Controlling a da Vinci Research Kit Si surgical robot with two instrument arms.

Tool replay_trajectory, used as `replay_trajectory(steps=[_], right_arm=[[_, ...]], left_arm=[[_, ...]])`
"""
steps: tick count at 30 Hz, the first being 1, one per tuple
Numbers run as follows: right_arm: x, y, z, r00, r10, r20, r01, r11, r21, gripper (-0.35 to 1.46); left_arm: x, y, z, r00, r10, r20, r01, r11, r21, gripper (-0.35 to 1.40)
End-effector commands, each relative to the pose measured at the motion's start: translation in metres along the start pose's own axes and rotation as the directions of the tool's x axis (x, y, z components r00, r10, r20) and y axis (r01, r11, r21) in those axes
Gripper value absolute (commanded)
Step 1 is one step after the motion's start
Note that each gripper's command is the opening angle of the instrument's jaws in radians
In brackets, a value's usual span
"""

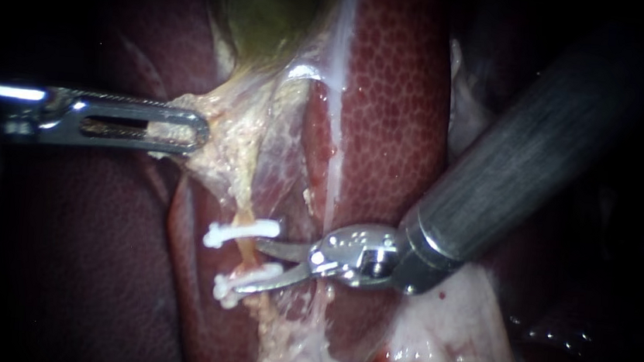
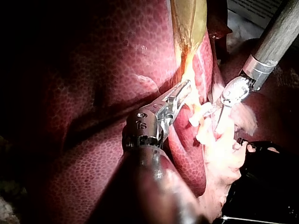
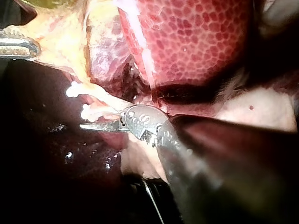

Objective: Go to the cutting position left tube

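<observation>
Right instrument [image 1: 250, 263] nearest, hand apart astride tube [image 1: 244, 249], tight between upper clip [image 1: 238, 233] and lower clip [image 1: 241, 284]; left instrument [image 1: 200, 128] hand clamped on pale tissue [image 1: 232, 161] edge.

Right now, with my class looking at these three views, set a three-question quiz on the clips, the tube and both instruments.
1. True or false: the jaws of the right instrument lie shut together.
2. How many white clips sit on the tube? A: one. B: two. C: four.
3. Fill in: the jaws of the left instrument are shut on pale tissue hanging from the greenish ______.

Key
1. False: a gap shows between them, and they reach toward the tube between the clips.
2. B.
3. gallbladder.
</observation>
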State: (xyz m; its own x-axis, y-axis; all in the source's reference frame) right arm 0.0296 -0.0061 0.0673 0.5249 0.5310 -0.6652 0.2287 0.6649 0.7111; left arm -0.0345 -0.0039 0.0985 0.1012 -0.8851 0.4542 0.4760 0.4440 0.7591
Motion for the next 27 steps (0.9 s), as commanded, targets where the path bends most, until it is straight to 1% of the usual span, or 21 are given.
replay_trajectory(steps=[1, 4, 10, 16, 22, 27], right_arm=[[0.0002, 0.0000, 0.0001, 1.000, 0.001, 0.002, -0.001, 1.000, 0.005, 1.36], [0.0006, 0.0002, 0.0007, 1.000, 0.006, -0.002, -0.006, 1.000, 0.017, 1.35], [0.0010, 0.0005, 0.0015, 0.999, 0.028, -0.037, -0.026, 0.998, 0.056, 1.33], [0.0012, 0.0011, 0.0027, 0.998, 0.044, -0.046, -0.041, 0.998, 0.051, 1.33], [0.0012, 0.0020, 0.0040, 0.994, 0.072, -0.080, -0.068, 0.996, 0.054, 1.33], [0.0011, 0.0023, 0.0042, 0.993, 0.084, -0.080, -0.080, 0.995, 0.053, 1.33]], left_arm=[[0.0000, 0.0000, 0.0000, 1.0000, 0.000, 0.000, 0.000, 1.000, -0.001, -0.35], [0.0000, 0.0000, 0.0001, 1.0000, 0.000, 0.000, 0.000, 1.000, -0.001, -0.35], [0.0000, -0.0001, 0.0001, 1.0000, -0.001, 0.000, 0.001, 1.000, -0.001, -0.35], [0.0000, -0.0001, 0.0002, 1.0000, -0.001, 0.000, 0.001, 1.000, -0.001, -0.35], [0.0000, -0.0001, 0.0002, 1.0000, -0.001, 0.000, 0.001, 1.000, -0.001, -0.35], [0.0000, -0.0001, 0.0002, 1.0000, -0.001, 0.000, 0.001, 1.000, -0.001, -0.35]])
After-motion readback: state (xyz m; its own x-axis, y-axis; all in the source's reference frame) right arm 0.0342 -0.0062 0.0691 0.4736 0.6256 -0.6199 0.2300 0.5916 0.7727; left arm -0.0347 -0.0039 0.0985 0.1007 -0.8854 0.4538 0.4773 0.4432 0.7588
